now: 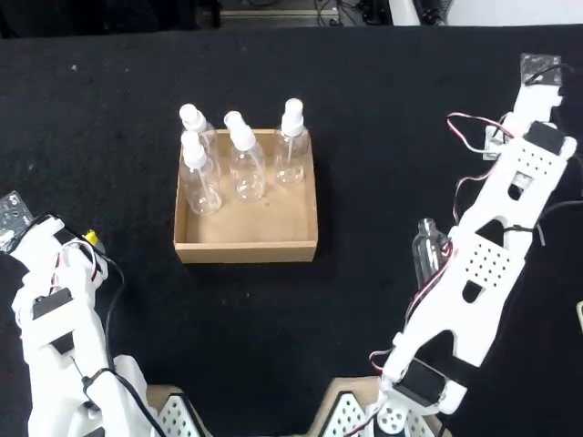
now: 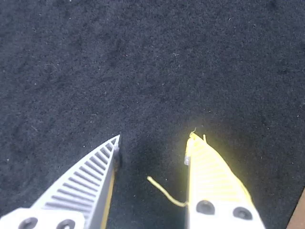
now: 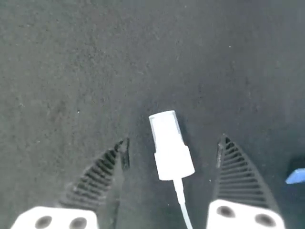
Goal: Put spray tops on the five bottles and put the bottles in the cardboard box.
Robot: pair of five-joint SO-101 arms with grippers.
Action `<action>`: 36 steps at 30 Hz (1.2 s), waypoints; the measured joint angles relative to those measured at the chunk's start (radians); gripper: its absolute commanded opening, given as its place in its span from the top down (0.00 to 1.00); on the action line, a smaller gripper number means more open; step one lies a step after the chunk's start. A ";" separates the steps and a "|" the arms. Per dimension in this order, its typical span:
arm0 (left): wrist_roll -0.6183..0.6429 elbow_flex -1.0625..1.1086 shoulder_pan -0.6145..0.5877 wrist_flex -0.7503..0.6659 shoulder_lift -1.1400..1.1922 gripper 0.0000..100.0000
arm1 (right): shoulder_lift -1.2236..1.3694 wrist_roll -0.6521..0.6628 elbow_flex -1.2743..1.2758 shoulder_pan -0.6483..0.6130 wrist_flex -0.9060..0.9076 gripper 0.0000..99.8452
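1. Box [image 1: 246,248] sits mid bench [image 1: 109,109]. 4 capped bottles [image 1: 246,168] stand upright in its far half, packed close, so the near half stays free for one more.
2. 5th bottle [image 1: 428,252] stands on the bench outside the box, just beside the R arm [image 1: 483,264]. It has no top and its bare neck is up, prob left upright so a top can drop in.
3. Spray top [image 3: 170,148] lies flat on the bench, thin tube pointing back toward the tool base.
4. R tool [image 3: 174,142] is spread, one finger each side of the spray top, not touching it. Looks lined up for a pinch across the top's body.
5. L tool [image 2: 155,142] is spread w/ nothing in it, over bare bench on the near-left side, well apart from the box. Prob parked clear of the R arm's work.
6. Progress est: 4 of 5 done. The last top still needs grabbing and seating, then the bottle goes in the box.
7. Risks: the tube may miss the narrow neck, and the light bottle may tip w/o support.
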 measured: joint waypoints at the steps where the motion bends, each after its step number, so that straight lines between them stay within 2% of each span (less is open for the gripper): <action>1: 0.000 0.000 0.000 0.000 0.000 0.80 | 0.015 0.023 0.006 0.000 0.000 0.76; 3: 0.000 0.000 0.000 0.000 0.000 0.80 | 0.057 0.055 0.012 0.000 -0.002 0.81; 7: 0.000 0.000 0.000 0.000 0.000 0.80 | 0.078 0.081 0.011 0.006 -0.031 0.98; 8: 0.000 0.000 0.000 0.000 0.000 0.80 | 0.081 0.084 0.009 0.006 -0.031 0.99; 11: 0.000 0.000 0.000 0.000 0.000 0.80 | 0.083 0.084 -0.031 0.011 0.006 0.98; 17: 0.000 0.000 0.000 0.000 0.000 0.80 | 0.084 0.089 -0.226 0.028 0.267 0.99; 23: 0.000 0.000 0.000 0.000 0.000 0.80 | 0.018 0.089 -0.233 0.011 0.460 0.99; 27: 0.000 0.000 0.000 0.000 0.000 0.80 | -0.091 0.035 -0.229 -0.012 0.479 0.99; 31: 0.000 0.000 0.000 0.000 0.000 0.80 | -0.244 0.005 -0.098 -0.008 0.480 0.99; 36: 0.000 0.000 0.000 0.000 0.000 0.80 | -0.563 0.003 0.322 -0.028 0.480 0.99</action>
